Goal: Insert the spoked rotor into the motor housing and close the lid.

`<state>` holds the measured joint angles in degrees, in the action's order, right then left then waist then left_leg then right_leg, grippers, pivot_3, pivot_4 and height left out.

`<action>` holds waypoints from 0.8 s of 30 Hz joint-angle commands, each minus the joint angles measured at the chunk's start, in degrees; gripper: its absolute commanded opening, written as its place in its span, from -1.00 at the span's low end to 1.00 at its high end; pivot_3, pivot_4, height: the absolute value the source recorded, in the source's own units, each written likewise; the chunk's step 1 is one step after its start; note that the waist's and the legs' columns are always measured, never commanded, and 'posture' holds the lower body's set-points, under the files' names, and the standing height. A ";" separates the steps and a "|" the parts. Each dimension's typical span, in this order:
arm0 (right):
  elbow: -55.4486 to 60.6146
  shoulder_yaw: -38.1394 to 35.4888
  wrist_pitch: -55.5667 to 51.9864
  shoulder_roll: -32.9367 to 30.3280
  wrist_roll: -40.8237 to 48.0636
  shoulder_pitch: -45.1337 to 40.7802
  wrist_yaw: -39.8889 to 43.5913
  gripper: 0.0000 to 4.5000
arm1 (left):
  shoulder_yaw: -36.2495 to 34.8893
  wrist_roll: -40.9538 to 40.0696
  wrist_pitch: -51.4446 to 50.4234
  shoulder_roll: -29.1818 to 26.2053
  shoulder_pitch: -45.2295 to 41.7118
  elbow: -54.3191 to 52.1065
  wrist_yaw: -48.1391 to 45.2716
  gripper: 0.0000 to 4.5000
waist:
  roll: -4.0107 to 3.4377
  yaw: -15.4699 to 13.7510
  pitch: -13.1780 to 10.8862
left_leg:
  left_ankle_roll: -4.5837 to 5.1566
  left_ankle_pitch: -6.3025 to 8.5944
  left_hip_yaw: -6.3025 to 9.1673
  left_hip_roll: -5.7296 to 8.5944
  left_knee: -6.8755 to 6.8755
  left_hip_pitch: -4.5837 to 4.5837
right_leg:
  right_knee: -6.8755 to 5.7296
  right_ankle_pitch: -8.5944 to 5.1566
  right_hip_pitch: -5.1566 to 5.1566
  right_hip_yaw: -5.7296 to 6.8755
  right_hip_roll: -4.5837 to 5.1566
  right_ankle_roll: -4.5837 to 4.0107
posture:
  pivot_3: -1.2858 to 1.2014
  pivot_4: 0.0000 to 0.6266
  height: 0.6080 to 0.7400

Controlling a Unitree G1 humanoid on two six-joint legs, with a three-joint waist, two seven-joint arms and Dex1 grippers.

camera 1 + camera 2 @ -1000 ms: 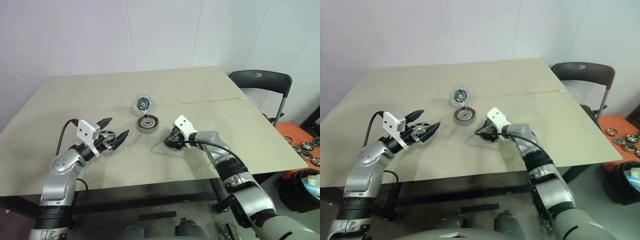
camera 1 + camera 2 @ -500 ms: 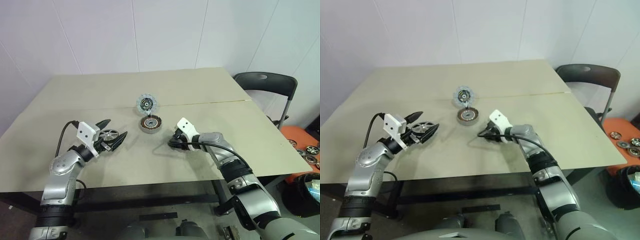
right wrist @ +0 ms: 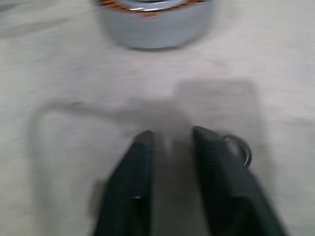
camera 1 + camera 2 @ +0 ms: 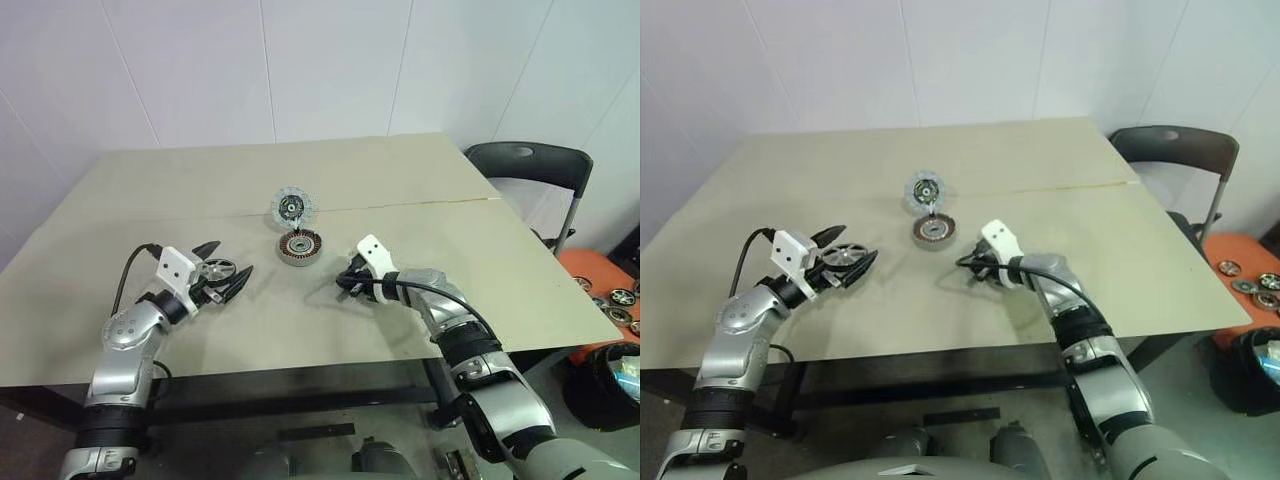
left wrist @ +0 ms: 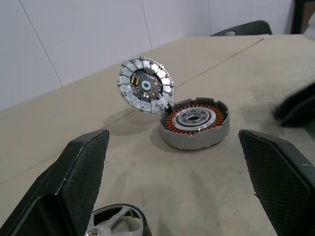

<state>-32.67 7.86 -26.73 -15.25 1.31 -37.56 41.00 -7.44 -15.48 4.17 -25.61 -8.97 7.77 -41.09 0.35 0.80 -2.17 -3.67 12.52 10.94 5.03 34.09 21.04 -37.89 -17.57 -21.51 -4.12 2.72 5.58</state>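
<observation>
The beige tabletop (image 4: 420, 250) spreads out ahead of me, with a dark folding chair (image 4: 530, 165) standing off its far right corner. Near the middle of the tabletop sits the motor housing (image 4: 298, 247), a short grey cup with its ring of copper windings facing up. The lid (image 4: 290, 208) stands nearly upright at the housing's far edge, seemingly joined to it there, its ribbed rim and dark centre turned toward me.

My left end effector (image 4: 226, 269) is spread wide and level, its two black fingers (image 5: 83, 162) pointing toward the housing from the left. The spoked rotor (image 4: 216, 269) sits between those fingers, low by the left one in the left wrist view; I cannot tell from here whether it rests on the tabletop or touches a finger, and the jaws are plainly not closed on it.

My right end effector (image 4: 343, 283) is angled down toward the tabletop, just to the right of the housing and apart from it. Its fingers (image 3: 140, 162) stand close together with a narrow gap, and nothing lies between them.
</observation>
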 commanded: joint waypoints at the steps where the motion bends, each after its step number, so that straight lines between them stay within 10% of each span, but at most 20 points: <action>1: 0.47 -1.74 0.93 -1.27 0.87 -2.46 -0.22 0.06 | 0.29 0.30 1.55 0.08 -1.38 0.11 -0.17 1.00 | 0.01 0.03 0.00 | 0.00 0.00 0.00 0.00 0.00 0.12 | 0.00 0.00 -0.11 0.01 0.00 0.00 | 0.03 -1.00 1.00; 4: -0.32 -1.84 0.95 -2.49 0.66 -2.38 -0.16 0.49 | 0.41 0.47 1.72 0.18 -1.49 0.45 -0.24 1.00 | 0.01 0.12 0.01 | 0.00 -0.01 -0.01 0.00 0.00 0.44 | -0.02 0.02 -0.46 -0.01 0.00 0.00 | 0.03 -1.00 1.00; 24: -7.75 -1.73 1.71 2.14 -1.06 -1.70 -7.87 0.49 | 1.33 1.09 -0.68 -0.41 -1.43 -2.99 0.75 1.00 | 0.04 0.48 0.02 | -0.01 0.00 -0.16 -0.08 0.07 -0.63 | -0.06 -0.29 0.56 -0.03 -0.04 -0.02 | 0.03 -1.00 1.00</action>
<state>-38.93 5.52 -24.58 -14.02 0.77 -38.86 33.90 -5.49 -14.30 3.20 -25.31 -9.66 6.78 -40.69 0.39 1.29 -2.15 -3.68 12.52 10.78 4.92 34.16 20.39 -37.96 -17.86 -20.95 -4.14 2.69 5.56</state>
